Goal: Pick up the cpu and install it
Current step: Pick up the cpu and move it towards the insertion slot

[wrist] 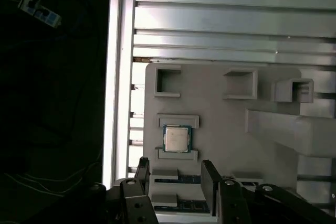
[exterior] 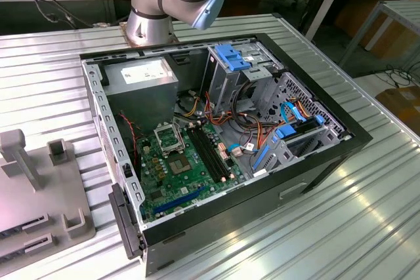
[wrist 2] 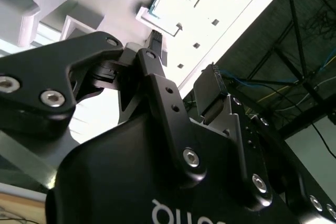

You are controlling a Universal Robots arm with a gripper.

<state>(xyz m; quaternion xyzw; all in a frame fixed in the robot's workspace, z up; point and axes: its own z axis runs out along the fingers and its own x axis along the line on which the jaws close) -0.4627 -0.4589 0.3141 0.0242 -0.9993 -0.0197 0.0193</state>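
Closest to the first wrist view's camera, the black angular gripper [wrist: 176, 182] hangs with its fingers spread apart, clear of the cpu [wrist: 177, 138] beyond them. That flat square chip, dull silver on top with a thin green rim, lies between two raised brackets on a matte grey moulded fixture [wrist: 226, 124]. Farther off runs the ribbed aluminium table [wrist: 220, 19]. In the exterior view, the open black computer case [exterior: 328, 162] holds a green motherboard [exterior: 164, 181]. The print on the power supply's white label [exterior: 146, 71] cannot be read.

The small square cpu [wrist: 177, 138] was dull silver-grey with a thin greenish rim; the moulded plastic tray [wrist: 220, 124] was pale grey; the ribbed metal table [wrist: 220, 19], silver-striped.
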